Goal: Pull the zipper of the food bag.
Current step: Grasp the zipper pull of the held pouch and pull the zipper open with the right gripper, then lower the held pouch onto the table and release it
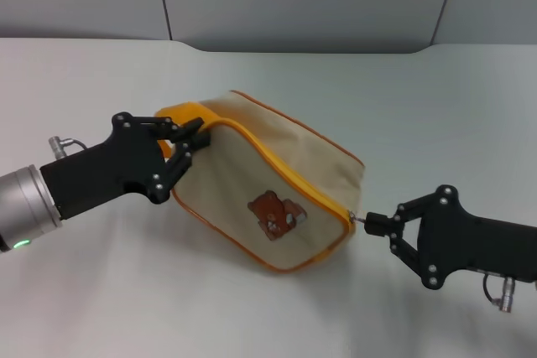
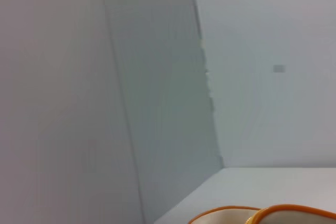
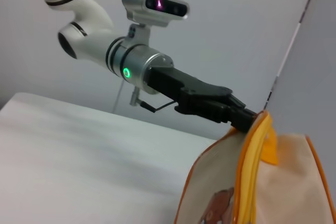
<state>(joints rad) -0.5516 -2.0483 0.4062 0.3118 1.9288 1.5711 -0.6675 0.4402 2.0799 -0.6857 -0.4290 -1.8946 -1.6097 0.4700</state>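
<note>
Already well set up and nearly finished: left gripper (image 1: 186, 145) clamped on the food bag (image 1: 277, 182) lying mid-table, right gripper (image 1: 377, 224) pinching the zipper (image 1: 358, 218) tab at its end, pull done.

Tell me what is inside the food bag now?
Nothing inside shows. The food bag looks shut along its zipper, so the canvas hides any contents. The left gripper holds the strap end; the right gripper pinches the pull tab.
</note>
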